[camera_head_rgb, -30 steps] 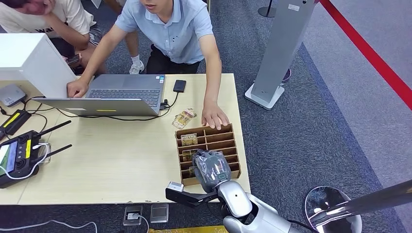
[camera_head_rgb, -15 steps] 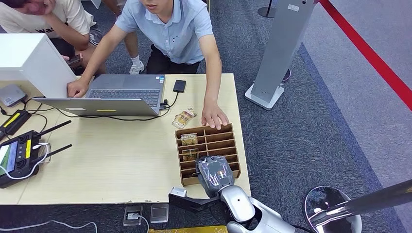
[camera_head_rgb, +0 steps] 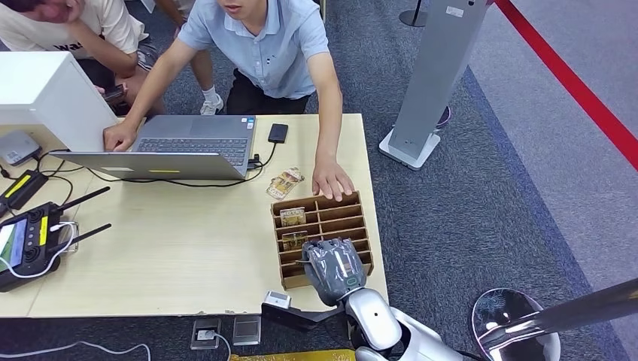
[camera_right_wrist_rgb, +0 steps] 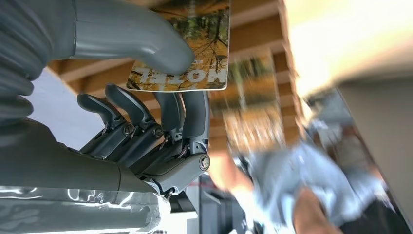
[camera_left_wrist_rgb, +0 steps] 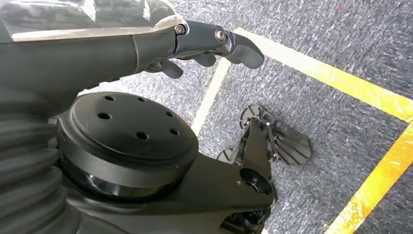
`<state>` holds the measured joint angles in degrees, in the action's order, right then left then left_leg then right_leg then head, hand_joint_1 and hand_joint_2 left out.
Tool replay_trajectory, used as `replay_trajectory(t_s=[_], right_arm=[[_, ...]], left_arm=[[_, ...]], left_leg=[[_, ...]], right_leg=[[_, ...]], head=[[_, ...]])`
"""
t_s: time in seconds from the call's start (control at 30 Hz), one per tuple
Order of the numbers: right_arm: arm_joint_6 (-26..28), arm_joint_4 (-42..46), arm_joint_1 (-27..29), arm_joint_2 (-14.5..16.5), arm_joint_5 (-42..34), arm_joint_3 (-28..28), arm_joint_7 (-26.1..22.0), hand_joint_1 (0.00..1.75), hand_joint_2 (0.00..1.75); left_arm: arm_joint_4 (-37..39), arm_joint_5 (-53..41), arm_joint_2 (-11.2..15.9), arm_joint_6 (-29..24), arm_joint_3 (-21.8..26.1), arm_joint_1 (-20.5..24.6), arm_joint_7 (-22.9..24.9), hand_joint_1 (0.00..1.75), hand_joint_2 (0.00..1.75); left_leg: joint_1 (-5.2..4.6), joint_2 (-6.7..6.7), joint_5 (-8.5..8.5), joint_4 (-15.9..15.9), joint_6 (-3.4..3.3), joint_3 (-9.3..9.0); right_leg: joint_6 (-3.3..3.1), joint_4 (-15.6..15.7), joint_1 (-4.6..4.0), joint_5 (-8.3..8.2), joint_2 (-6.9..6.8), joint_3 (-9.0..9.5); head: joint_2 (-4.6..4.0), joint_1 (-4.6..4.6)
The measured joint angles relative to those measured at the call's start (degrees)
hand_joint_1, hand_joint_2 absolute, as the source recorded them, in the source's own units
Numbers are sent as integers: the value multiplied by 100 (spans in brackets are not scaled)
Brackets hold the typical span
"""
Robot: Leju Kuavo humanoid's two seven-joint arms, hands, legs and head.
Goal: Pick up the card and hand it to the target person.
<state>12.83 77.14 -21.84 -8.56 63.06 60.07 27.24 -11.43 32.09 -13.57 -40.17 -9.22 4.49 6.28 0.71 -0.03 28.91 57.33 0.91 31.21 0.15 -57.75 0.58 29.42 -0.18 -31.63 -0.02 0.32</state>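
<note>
Over wooden card rack (camera_head_rgb: 331, 218), surface's 5 o'clock corner: right hand (camera_head_rgb: 333, 267) pinches card (camera_right_wrist_rgb: 187, 46) between thumb and fingers. Left hand (camera_left_wrist_rgb: 214, 44) hangs empty, fingers loosely apart. Risk: thin pinch; card could slip or snag rack divider. Person's hand (camera_head_rgb: 332, 180) rests at rack's 12 o'clock edge.

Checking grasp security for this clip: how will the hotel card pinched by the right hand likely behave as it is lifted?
The card looks thin, flat and unbent, so probably stiff and very light. Its glossy printed face may be slippery under the thumb of the right hand, so it could pivot or slide out.
</note>
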Motion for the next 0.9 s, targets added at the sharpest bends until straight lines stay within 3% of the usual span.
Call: replay_trajectory(t_s=[0.47, 0.7, 0.9], right_arm=[[1233, 1032, -642, -105, 755, -245, -288, 175, 175], [1138, 1357, -1180, -124, 826, -368, -181, 175, 175], [877, 954, -1778, 25, 470, -361, -308, 175, 175]], left_arm=[[-35, 74, 15, -2, -182, -17, 138, 0, 175], [-67, 96, 26, -5, -376, -26, 259, 0, 175], [-113, 186, 65, -8, -622, -30, 367, 0, 175]], left_leg=[[0, 0, -1, 0, 1, -2], [0, 0, -2, 0, 1, -2], [0, -1, -4, 0, 2, 0]], right_leg=[[0, -1, 0, 0, 0, 0], [0, -1, 0, -1, 0, 3], [0, -4, 0, -2, -2, 3]], head=[[0, -2], [0, -5], [0, -5]])
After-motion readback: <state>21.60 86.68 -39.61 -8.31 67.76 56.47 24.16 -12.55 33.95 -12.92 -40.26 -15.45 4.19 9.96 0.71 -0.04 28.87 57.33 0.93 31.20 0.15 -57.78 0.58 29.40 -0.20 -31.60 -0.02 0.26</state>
